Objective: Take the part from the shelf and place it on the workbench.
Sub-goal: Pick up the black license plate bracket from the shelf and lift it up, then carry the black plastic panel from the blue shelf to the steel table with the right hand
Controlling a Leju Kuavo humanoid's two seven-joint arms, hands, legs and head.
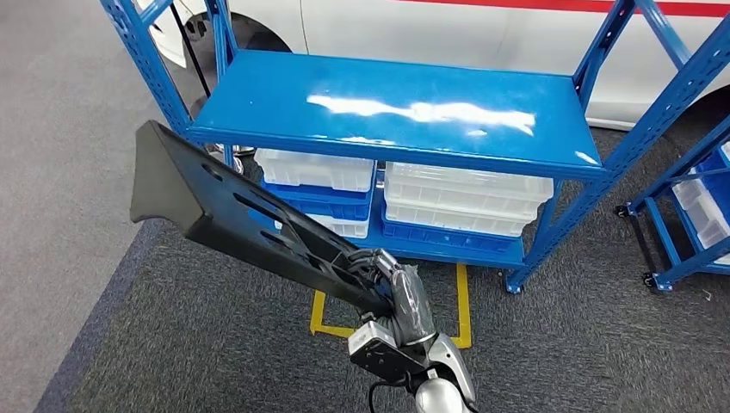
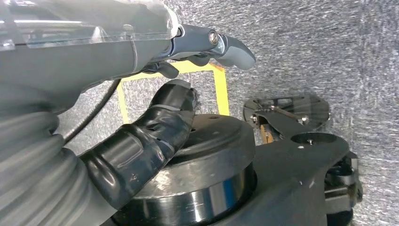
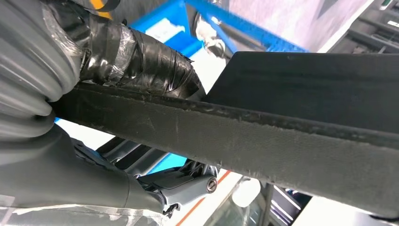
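The part [image 1: 232, 215] is a long black plastic panel with slots and a flared end. My right hand [image 1: 398, 291] grips its near end and holds it in the air in front of the blue shelf [image 1: 405, 107], the flared end pointing up and to the left. Up close in the right wrist view, the part [image 3: 263, 136] runs across the picture as a dark edge, with my thumb [image 3: 141, 59] pressed on it. My left hand [image 2: 188, 80] hangs over the carpet with its fingers apart and nothing in them.
The shelf's top board is bare and glossy. White and blue bins [image 1: 465, 202] sit on the lower level. A yellow floor marking [image 1: 460, 301] lies before the shelf. A second blue rack [image 1: 697, 206] stands at the right, a white car [image 1: 482, 30] behind.
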